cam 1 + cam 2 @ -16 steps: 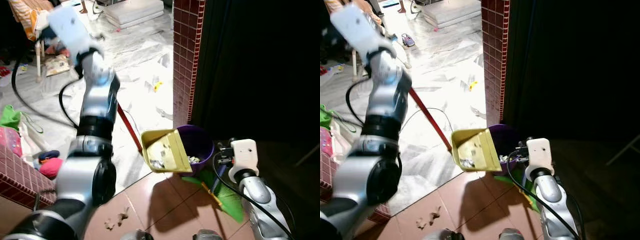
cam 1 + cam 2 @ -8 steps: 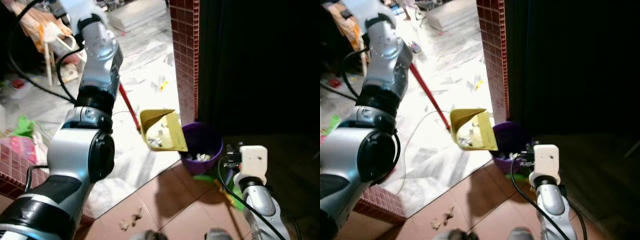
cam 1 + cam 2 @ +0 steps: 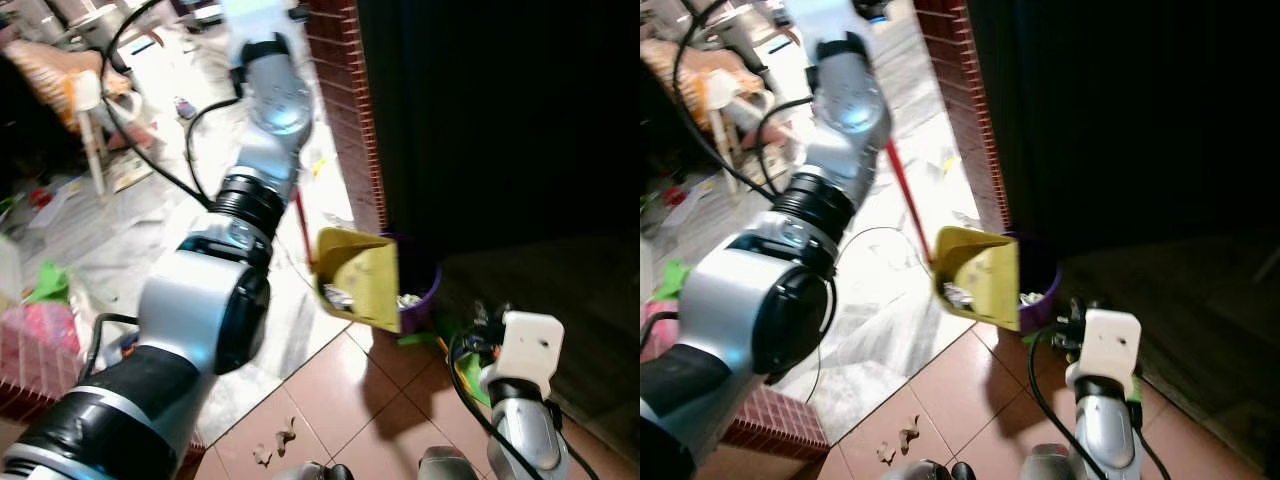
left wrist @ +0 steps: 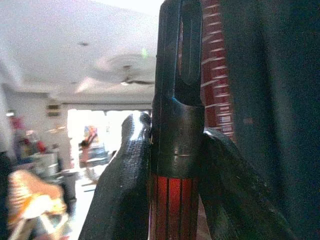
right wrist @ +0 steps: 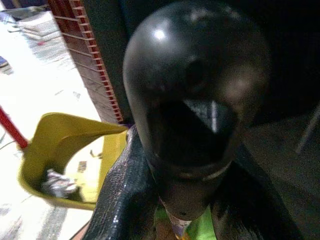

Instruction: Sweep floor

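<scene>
Dustpan (image 3: 360, 280) tilted over purple bin (image 3: 420, 300), left end effector (image 4: 175, 150) clamping handle.

We lose the top of the dustpan's red handle (image 3: 908, 200) behind our left arm (image 3: 835, 120). The purple bin (image 3: 418, 300) sits mostly hidden behind the tilted yellow dustpan (image 3: 362, 278). The scraps (image 3: 960, 293) inside it are blurred, perhaps crumpled paper.

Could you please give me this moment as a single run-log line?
step: emptying dustpan | left tool: shut on red dustpan handle | yellow dustpan: tilted at purple bin | right tool: shut on broom handle
</scene>
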`<state>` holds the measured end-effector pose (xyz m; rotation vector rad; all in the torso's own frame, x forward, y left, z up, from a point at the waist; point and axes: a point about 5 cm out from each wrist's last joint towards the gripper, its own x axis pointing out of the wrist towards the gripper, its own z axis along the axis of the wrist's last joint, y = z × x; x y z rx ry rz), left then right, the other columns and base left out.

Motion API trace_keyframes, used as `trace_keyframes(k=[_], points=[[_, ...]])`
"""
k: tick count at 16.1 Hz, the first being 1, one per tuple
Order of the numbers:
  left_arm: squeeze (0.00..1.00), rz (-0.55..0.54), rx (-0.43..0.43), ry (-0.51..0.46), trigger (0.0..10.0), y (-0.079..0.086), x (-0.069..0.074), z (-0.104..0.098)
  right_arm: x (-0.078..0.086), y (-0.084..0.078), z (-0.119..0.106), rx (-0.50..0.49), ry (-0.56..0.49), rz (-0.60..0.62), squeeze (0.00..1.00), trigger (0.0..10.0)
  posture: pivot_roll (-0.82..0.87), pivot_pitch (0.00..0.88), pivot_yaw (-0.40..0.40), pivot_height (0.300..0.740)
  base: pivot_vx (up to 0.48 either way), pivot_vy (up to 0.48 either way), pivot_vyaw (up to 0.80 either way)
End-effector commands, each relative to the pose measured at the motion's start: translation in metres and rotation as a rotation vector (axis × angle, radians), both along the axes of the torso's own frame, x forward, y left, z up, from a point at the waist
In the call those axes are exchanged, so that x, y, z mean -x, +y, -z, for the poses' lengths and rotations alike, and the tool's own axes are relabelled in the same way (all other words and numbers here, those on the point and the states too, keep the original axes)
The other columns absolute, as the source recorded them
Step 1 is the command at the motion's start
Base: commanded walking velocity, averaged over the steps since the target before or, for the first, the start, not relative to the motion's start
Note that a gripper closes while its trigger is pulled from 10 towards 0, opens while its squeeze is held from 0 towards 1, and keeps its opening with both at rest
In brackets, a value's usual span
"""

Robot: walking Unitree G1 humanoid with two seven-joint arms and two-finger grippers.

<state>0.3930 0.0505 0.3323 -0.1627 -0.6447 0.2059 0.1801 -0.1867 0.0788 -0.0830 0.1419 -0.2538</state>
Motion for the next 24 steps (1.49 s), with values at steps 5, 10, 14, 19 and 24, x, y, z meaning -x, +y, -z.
trace_keyframes(k=[5,10,14,19,24], points=[[0.0,-0.054,-0.041,-0.127,10.0,0.01,0.004,-0.029,0.031,0.007,0.058,-0.132,0.324,0.063,0.0,10.0,-0.26,0.039,0.4,0.74,0.0,0.0,0.0],[0.0,-0.152,-0.031,-0.155,10.0,0.03,0.002,-0.042,0.032,0.005,0.059,-0.133,0.336,0.052,0.0,10.0,-0.26,0.029,0.4,0.74,0.0,0.0,0.0],[0.1,-0.428,-0.03,-0.155,10.0,0.062,0.002,-0.047,0.032,0.002,0.058,-0.126,0.343,0.04,0.0,10.0,-0.28,0.03,0.398,0.74,0.0,0.0,0.0],[0.26,-0.505,-0.007,-0.181,10.0,0.058,0.005,-0.043,0.036,0.0,0.054,-0.119,0.339,0.041,0.0,10.0,-0.32,0.047,0.383,0.74,0.0,0.0,0.0],[0.26,-0.458,-0.112,-0.369,10.0,0.01,0.022,-0.057,0.053,-0.001,0.042,-0.117,0.323,0.081,0.0,10.0,-0.37,0.115,0.4,0.74,0.0,0.0,0.0]])
